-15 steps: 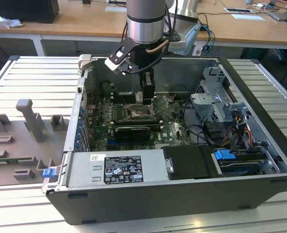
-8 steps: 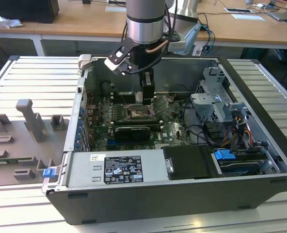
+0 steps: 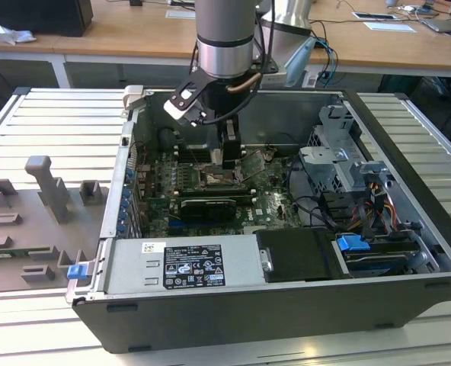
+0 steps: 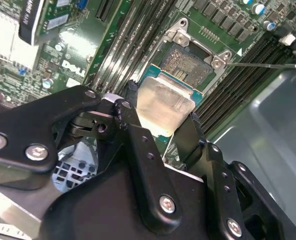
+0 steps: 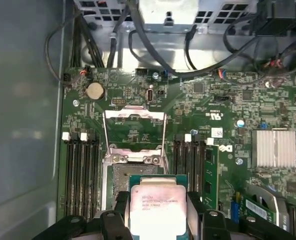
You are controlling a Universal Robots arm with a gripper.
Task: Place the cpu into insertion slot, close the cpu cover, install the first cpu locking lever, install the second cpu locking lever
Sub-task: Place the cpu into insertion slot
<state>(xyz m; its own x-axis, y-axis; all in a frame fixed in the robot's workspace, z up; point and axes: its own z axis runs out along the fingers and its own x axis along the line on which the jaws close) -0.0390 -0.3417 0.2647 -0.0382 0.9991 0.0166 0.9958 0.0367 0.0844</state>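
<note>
A: Hand state?
B: Hand (image 4: 162,114) was pinching the cpu (image 5: 157,205) by two opposite edges, metal top facing both wrist views.
A: Cpu position?
B: Overlapping one edge of the slot (image 4: 189,62), not seated. Couldn't tell if it touched.
A: Cover?
B: Cover (image 5: 134,114) was flipped open just beyond the slot.
A: Further out?
B: Arm (image 3: 225,46) reached down into the open case (image 3: 286,320) on the slatted worktop (image 3: 58,122).

Open computer case (image 3: 210,328) on slatted table (image 3: 58,122); grey fixture (image 3: 46,183) beside.
</note>
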